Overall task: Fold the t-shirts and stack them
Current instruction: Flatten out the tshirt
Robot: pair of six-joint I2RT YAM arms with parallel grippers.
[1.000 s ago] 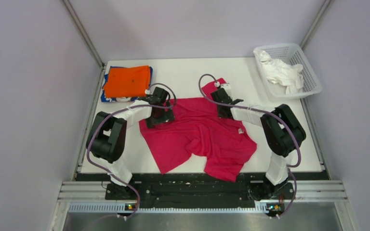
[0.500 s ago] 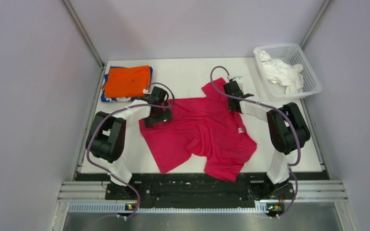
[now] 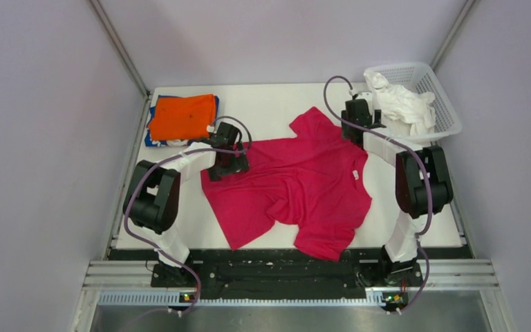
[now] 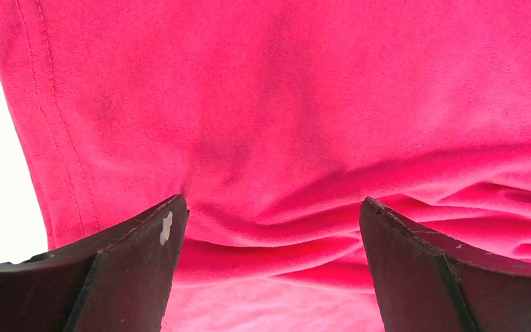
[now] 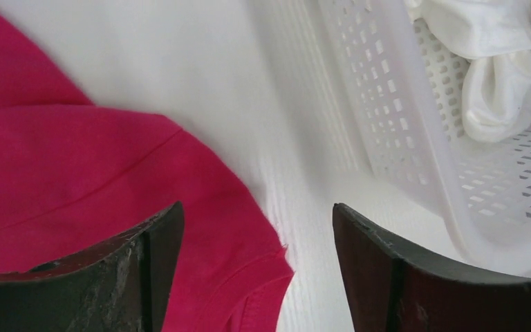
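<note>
A magenta-red t-shirt (image 3: 297, 187) lies spread and partly rumpled on the middle of the white table. A folded orange t-shirt (image 3: 182, 116) rests on a blue one (image 3: 153, 140) at the back left. My left gripper (image 3: 227, 160) stands open low over the magenta shirt's left edge; the left wrist view shows wrinkled magenta cloth (image 4: 318, 104) between the jaws of the left gripper (image 4: 273, 204). My right gripper (image 3: 356, 114) is open at the shirt's back right. The right gripper (image 5: 257, 207) hangs over the shirt's shoulder and bare table, holding nothing.
A white mesh basket (image 3: 444, 111) with crumpled white cloth (image 3: 404, 104) stands at the back right corner, its wall (image 5: 387, 124) close beside my right gripper. Grey walls enclose the table on three sides.
My right gripper moved toward the back right with the shirt's shoulder, pulling it flatter, then opened and let go. The left gripper barely moved.
</note>
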